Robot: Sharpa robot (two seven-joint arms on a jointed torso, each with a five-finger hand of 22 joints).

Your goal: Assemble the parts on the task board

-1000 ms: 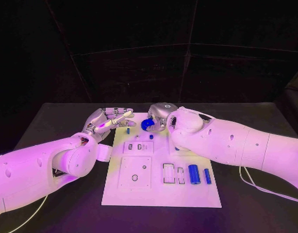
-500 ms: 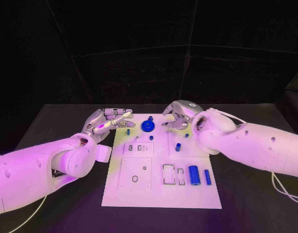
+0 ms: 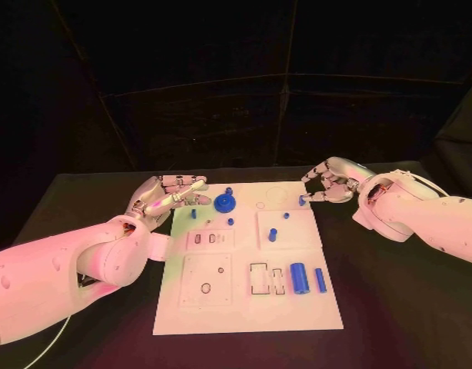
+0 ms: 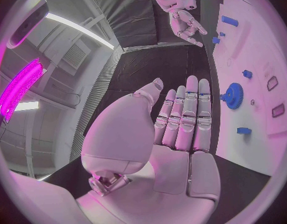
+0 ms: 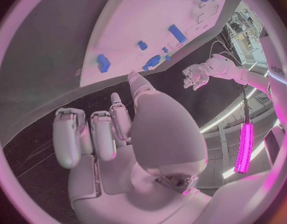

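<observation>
The white task board (image 3: 247, 307) lies in the middle of the black table (image 3: 402, 307). A blue gear (image 3: 225, 203) stands on the board toward 11 o'clock, with small blue pegs (image 3: 271, 235) near its middle and a blue cylinder (image 3: 298, 278) beside a thinner blue pin (image 3: 319, 280) toward 4 o'clock.

The left hand (image 3: 167, 195) hovers at the board's 10 o'clock edge, beside the gear, fingers straight and close together, holding nothing. The right hand (image 3: 330, 184) hangs off the board's 1 o'clock corner, fingers curled inward; a small blue piece (image 3: 301, 200) sits just by its fingertips, though whether it is pinched I cannot tell. No readable writing appears.
</observation>
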